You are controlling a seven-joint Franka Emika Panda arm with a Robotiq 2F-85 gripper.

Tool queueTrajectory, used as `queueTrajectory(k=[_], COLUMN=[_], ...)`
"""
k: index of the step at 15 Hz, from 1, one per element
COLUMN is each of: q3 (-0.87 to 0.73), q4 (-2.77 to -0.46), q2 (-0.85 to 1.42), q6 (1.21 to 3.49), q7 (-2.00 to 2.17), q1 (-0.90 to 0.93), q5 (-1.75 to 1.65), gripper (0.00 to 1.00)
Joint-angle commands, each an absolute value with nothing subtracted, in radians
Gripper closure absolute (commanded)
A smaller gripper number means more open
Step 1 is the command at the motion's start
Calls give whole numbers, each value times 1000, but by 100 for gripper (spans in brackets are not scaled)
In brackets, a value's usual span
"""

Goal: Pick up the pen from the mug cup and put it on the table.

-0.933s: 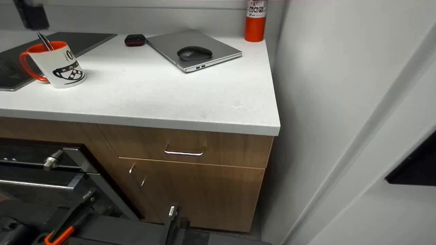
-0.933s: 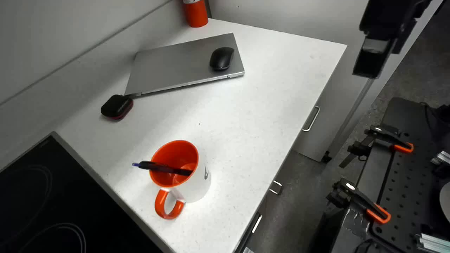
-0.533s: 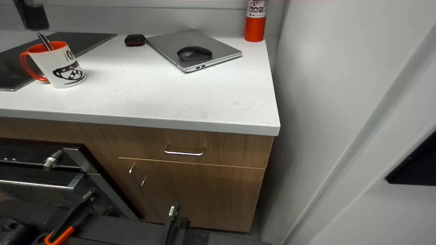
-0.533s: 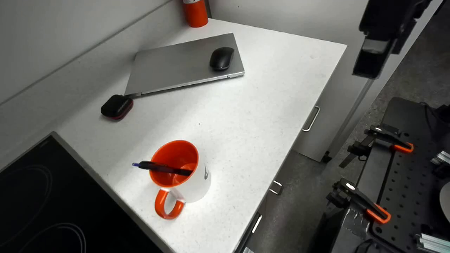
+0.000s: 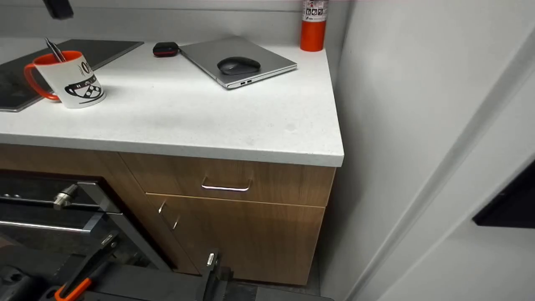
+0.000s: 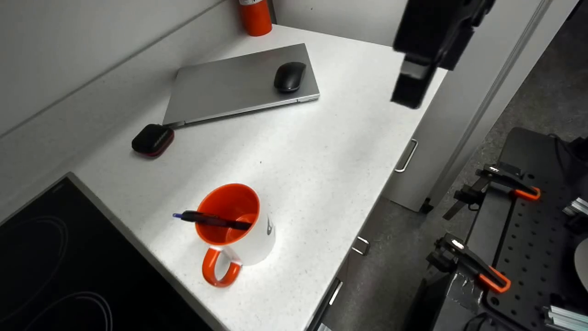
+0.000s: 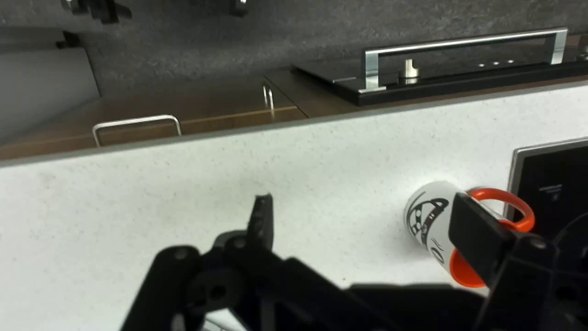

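Pen (image 6: 213, 220) leans inside the printed mug (image 6: 257, 248), near the front edge of the countertop (image 6: 321, 156), its bluish end over the rim toward the cooktop (image 6: 41, 257). My gripper (image 7: 360, 211) hangs above, well apart from both, jaws spread, nothing between them. I judge it best to come over that free end, press softly across the barrel and lift along its slant, so the mug does not tip. Near the outer front corner I could lay it. By the back edge lies a laptop (image 6: 229, 87) bearing a mouse (image 6: 290, 77); under the front one is a wooden drawer (image 5: 234, 171).
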State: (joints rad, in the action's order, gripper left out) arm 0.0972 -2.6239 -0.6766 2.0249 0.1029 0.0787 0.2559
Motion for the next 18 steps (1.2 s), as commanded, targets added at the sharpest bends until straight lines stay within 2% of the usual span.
queueTrajectory(k=[1,3,5,6,12,18], q3=[157,186,183,184,188,182], q4=[-2543,-2505,-2462,-2520,-2483,-2404], q2=[-551,-499,-462,-516,-470,-244], q6=[2147,2189,2140,2165,2163,2454], q7=[105,107,75,105,97,50], q1=[149,182,219,198,218,234], q5=[286,276,283,257,260,323], gripper=[0,0,0,0,0,0])
